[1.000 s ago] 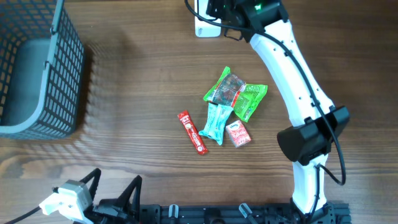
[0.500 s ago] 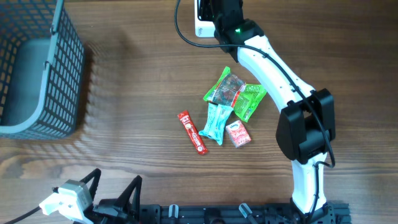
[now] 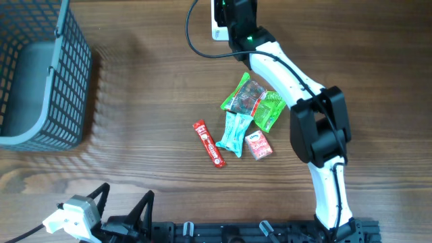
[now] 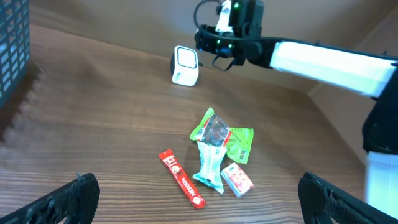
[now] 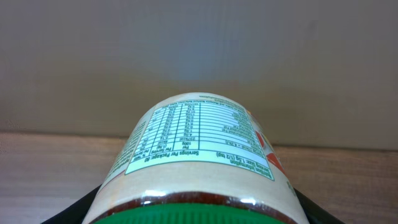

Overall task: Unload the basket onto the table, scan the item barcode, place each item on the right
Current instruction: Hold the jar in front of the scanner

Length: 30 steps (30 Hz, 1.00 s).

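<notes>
Right gripper (image 3: 233,17) clamps green-lidded jar (image 5: 199,149) with nutrition label at far edge of wooden table (image 3: 148,101), beside white boxy scanner (image 4: 185,65); left gripper (image 3: 123,202) gapes wide.

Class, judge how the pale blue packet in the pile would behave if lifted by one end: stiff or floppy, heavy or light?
The pale blue packet looks like thin film with flared ends, so it would probably flop. It lies flat and slim, so likely light. One end meets a green packet, which might shift too.

Basket (image 3: 74,74) far left, packets (image 3: 244,96) mid-table, scanner (image 4: 185,65) seemingly behind them
</notes>
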Available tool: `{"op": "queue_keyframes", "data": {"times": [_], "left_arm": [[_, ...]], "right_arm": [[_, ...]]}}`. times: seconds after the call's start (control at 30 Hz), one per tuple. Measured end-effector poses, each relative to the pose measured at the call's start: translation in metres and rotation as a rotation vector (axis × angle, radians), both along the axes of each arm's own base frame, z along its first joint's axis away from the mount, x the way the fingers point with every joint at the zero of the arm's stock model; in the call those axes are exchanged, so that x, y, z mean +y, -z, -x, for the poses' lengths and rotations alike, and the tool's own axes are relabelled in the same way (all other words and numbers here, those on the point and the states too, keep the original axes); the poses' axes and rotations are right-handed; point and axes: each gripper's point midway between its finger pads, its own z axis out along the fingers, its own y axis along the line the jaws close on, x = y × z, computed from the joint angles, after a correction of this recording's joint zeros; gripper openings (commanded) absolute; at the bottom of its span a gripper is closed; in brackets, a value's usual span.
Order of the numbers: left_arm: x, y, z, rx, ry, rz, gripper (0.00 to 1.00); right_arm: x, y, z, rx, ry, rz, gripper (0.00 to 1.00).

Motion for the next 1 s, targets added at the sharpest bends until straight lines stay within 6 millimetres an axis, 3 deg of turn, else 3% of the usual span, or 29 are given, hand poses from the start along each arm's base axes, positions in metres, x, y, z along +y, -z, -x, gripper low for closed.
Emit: {"op": "queue_keyframes", "data": {"times": [0.27,0.53,1.0], "left_arm": [[0.000,0.001,0.000,0.003,0.000,0.000,1.00],[0.000,0.001,0.000,0.003,0.000,0.000,1.00],[0.000,0.004,0.001,0.018,0.000,0.000,1.00]], "right_arm": [[0.002,0.018,-0.006,-0.005,0.000,0.018,0.44],[0.002,0.048,-0.007,0.042,0.000,0.041,0.44],[-0.016,0.067,0.001,0.106,0.074,0.124,0.45]]}}
